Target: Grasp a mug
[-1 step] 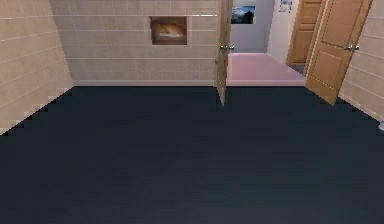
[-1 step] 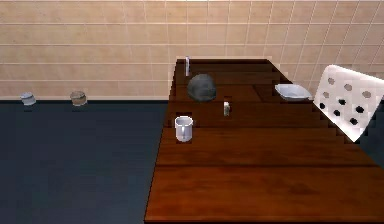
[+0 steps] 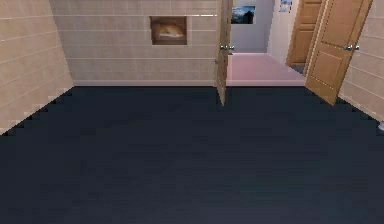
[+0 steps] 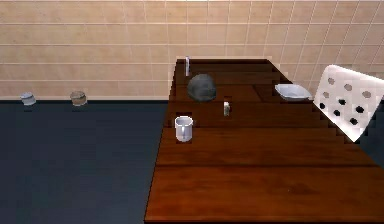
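A small white mug (image 4: 183, 128) stands near the left edge of a long dark wooden table (image 4: 250, 165) in the arm side view. Farther along the same table sit a dark rounded object (image 4: 202, 87), a tiny white shaker-like item (image 4: 227, 108), a thin pale bottle (image 4: 187, 66) and a shallow white dish (image 4: 292, 93).
A white perforated chair (image 4: 348, 98) stands at the table's right side. Two small cup-like objects (image 4: 28, 99) (image 4: 78, 98) rest on the dark floor by the tiled wall. In the forward view, dark floor leads to an open wooden door (image 3: 222, 50), a second door (image 3: 336, 48) and a framed picture (image 3: 168, 30).
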Motion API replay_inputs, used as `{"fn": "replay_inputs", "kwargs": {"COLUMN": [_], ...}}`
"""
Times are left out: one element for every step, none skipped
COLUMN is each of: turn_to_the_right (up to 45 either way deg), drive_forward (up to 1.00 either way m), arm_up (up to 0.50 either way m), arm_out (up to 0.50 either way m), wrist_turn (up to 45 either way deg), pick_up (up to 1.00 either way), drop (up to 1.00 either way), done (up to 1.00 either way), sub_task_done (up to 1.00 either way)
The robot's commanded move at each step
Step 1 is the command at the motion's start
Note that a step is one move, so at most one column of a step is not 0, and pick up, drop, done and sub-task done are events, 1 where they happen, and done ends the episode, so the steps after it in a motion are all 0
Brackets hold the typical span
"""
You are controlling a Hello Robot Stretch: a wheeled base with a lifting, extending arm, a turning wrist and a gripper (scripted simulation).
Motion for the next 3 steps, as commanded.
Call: {"fn": "replay_inputs", "kwargs": {"turn_to_the_right": [0.0, 0.0, 0.0], "drive_forward": [0.0, 0.0, 0.0], "arm_up": [0.38, 0.0, 0.0], "arm_out": [0.0, 0.46, 0.0], "wrist_turn": [0.0, 0.0, 45.0], "pick_up": [0.0, 0.0, 0.0], "drop": [0.0, 0.0, 0.0], "done": [0.0, 0.0, 0.0], "sub_task_done": [0.0, 0.0, 0.0]}}
